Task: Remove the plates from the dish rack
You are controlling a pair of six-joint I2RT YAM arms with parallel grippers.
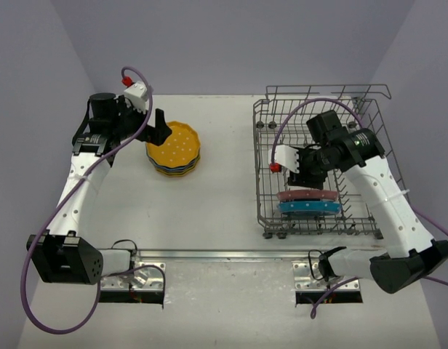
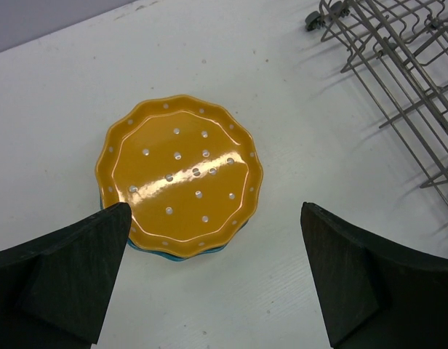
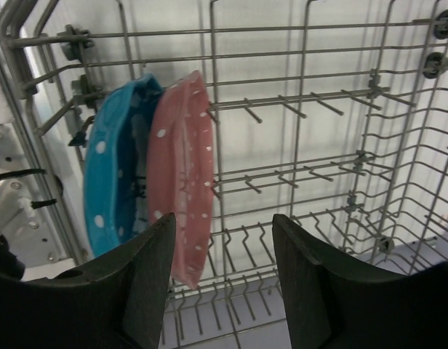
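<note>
Blue plate [image 1: 309, 208] and pink plate [image 1: 308, 195] stand on edge, side by side, at the dish rack's [image 1: 311, 227] near end. Right gripper [image 3: 224, 240] sits just beyond the pink rim, jaws parted, holding nothing (open tines behind). Farther left, orange plate [image 2: 179, 174] tops a stack on the table [image 1: 224, 145]. Left gripper [image 2: 215, 218] hovers above, fingers spread, open table around the rim.

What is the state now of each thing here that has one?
left gripper: open, empty, above the orange plate.
right gripper: open, empty, inside the dish rack.
orange plate: flat, top of a stack on the table.
pink plate: standing on edge in the dish rack.
blue plate: standing on edge beside it.
</note>
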